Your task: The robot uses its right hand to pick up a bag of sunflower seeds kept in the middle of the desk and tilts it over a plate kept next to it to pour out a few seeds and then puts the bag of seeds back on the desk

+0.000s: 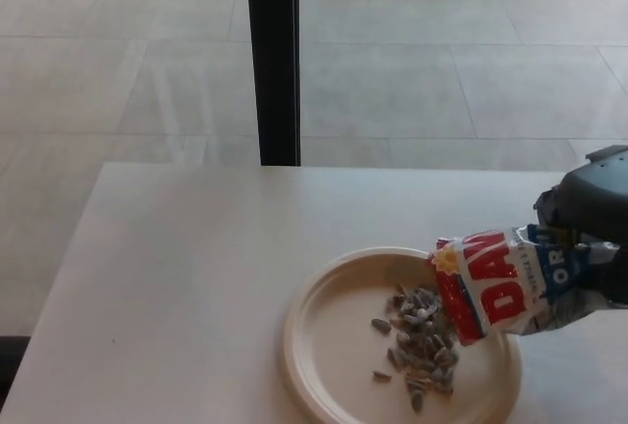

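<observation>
The robot's black right hand [592,218] grips a red-and-white foil seed bag [505,284], tilted with its open mouth low over the round cream paper plate [324,341]. Red letters "DA" and white letters "OR" show on the bag. Grey sunflower seeds [420,345] lie heaped on the plate, on the white desk [186,287].

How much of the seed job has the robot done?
Picking up is done: the right hand holds the bag off the desk. Pouring is in hand: the bag is tipped mouth-down over the plate, and a pile of seeds lies there. Left to do: turn the bag upright and put it back on the desk.
</observation>
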{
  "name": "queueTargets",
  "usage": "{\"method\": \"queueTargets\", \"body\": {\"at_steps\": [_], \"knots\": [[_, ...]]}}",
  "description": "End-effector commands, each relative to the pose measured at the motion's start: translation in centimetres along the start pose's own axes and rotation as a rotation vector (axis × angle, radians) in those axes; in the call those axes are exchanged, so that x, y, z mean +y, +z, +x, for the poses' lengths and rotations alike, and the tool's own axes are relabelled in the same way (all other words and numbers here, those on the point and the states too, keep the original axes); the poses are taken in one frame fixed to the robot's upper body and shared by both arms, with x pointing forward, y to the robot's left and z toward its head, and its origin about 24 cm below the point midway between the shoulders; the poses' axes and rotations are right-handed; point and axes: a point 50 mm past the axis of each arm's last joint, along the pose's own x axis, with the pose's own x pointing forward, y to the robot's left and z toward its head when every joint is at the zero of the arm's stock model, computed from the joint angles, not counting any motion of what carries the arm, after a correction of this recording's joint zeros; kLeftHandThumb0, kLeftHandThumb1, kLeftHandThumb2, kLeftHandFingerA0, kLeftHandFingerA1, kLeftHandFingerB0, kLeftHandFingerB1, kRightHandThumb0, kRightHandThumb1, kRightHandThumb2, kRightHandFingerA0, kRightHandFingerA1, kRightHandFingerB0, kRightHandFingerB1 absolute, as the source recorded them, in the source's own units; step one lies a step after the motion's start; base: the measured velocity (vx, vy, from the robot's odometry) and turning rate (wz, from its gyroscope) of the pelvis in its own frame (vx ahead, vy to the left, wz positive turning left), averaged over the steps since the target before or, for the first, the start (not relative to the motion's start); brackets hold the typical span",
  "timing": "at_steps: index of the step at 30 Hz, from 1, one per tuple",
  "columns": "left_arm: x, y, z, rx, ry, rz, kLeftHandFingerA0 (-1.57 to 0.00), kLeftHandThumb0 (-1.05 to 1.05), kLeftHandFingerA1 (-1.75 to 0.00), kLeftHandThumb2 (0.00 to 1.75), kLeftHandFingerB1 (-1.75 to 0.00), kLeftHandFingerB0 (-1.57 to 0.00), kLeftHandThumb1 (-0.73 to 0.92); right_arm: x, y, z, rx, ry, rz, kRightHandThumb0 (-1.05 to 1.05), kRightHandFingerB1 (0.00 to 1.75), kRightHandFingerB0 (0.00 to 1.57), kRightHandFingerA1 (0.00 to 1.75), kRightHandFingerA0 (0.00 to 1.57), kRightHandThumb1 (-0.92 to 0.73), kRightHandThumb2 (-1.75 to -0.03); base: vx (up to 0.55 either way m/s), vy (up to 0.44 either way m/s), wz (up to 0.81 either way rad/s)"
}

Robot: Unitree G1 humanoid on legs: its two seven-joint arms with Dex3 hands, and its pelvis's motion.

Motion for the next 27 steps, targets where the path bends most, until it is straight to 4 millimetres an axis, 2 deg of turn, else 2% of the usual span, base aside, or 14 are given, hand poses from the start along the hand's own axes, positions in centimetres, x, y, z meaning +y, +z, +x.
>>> {"method": "queueTargets", "body": {"at_steps": [1,8,11,12,13,14,17,18,20,21,24,25,26,27], "knots": [[0.6,0.3,-0.3,-0.009,0.003,0.032,-0.32,-0.76,-0.82,0.9,-0.71,-0.32,0.7,0.9,0.6,-0.8,-0.06,-0.08,0.102,-0.36,1.27,0.84,1.75,0.97,-0.45,-1.0,0.0,0.0,0.0],[0.6,0.0,-0.5,-0.01,-0.002,0.049,-0.31,-0.73,-0.79,0.84,-0.7,-0.34,0.75,4.4,0.6,-1.8,-0.03,-0.119,0.329,-0.3,1.58,0.78,1.75,0.91,-0.46,-1.08,0.0,0.0,0.0],[0.6,-0.1,-0.6,-0.007,-0.001,0.055,-0.31,-0.72,-0.78,0.9,-0.69,-0.32,0.75,5.6,0.5,-2.1,0.004,-0.117,0.399,-0.29,1.45,0.82,1.75,0.93,-0.48,-1.1,0.0,0.0,0.0],[0.7,-0.1,-0.6,-0.005,-0.001,0.044,-0.32,-0.71,-0.78,0.92,-0.7,-0.34,0.75,6.1,0.4,-2.2,0.015,-0.124,0.428,-0.36,1.09,0.92,1.32,1.17,-0.51,-1.13,0.0,0.0,0.0],[0.7,-0.1,-0.6,-0.004,0.004,0.042,-0.29,-0.74,-0.72,1.16,-0.68,-0.3,0.6,6.5,0.4,-2.3,0.033,-0.124,0.462,-0.37,1.17,0.95,1.35,1.18,-0.48,-1.13,0.0,0.0,0.0],[0.7,-0.1,-0.6,-0.005,0.003,0.052,-0.32,-0.71,-0.78,0.91,-0.7,-0.34,0.75,7.0,0.3,-2.4,0.051,-0.127,0.502,-0.28,1.5,0.81,1.75,0.94,-0.51,-1.13,0.0,0.0,0.0],[0.7,-0.5,-0.6,0.005,0.007,0.027,-0.3,-0.77,-0.79,0.89,-0.7,-0.32,0.71,8.0,0.3,-2.8,0.073,-0.144,0.567,-0.28,1.58,0.79,1.75,0.94,-0.49,-1.15,0.0,0.0,0.0],[0.6,-0.6,-0.6,0.009,0.005,0.027,-0.34,-0.82,-0.75,1.16,-0.71,-0.36,0.59,8.1,0.4,-2.8,0.076,-0.145,0.572,-0.28,1.51,0.8,1.75,0.93,-0.48,-1.13,0.0,0.0,0.0],[0.6,-0.6,-0.6,0.005,0.009,0.024,-0.35,-0.8,-0.75,1.14,-0.71,-0.37,0.58,8.6,0.5,-2.9,0.084,-0.146,0.601,-0.28,1.56,0.78,1.75,0.94,-0.52,-1.12,0.0,0.0,0.0],[0.6,-0.8,-0.7,0.011,0.01,0.015,-0.28,-0.75,-0.77,0.88,-0.69,-0.3,0.74,8.9,0.6,-2.9,0.087,-0.145,0.607,-0.28,1.58,0.77,1.75,0.93,-0.51,-1.11,0.0,0.0,0.0],[0.7,-0.9,-0.7,0.019,0.016,0.021,-0.3,-0.78,-0.79,0.87,-0.7,-0.32,0.7,9.2,0.9,-3.0,0.099,-0.14,0.636,-0.27,1.58,0.76,1.75,0.92,-0.52,-1.09,0.0,0.0,0.0],[0.7,-0.9,-0.8,0.01,0.01,0.026,-0.33,-0.81,-0.76,1.16,-0.7,-0.33,0.6,9.3,0.9,-3.0,0.101,-0.144,0.65,-0.27,1.59,0.77,1.75,0.94,-0.53,-1.1,0.0,0.0,0.0],[0.7,-0.9,-0.8,0.007,0.008,0.02,-0.31,-0.77,-0.83,0.89,-0.71,-0.33,0.71,9.4,1.0,-3.2,0.102,-0.144,0.661,-0.26,1.62,0.73,1.75,0.92,-0.5,-1.1,0.0,0.0,0.0],[0.7,-0.9,-0.8,0.008,0.008,0.017,-0.31,-0.77,-0.83,0.89,-0.71,-0.33,0.71,9.4,1.0,-3.2,0.103,-0.143,0.664,-0.26,1.62,0.73,1.75,0.92,-0.5,-1.1,0.0,0.0,0.0]]}}
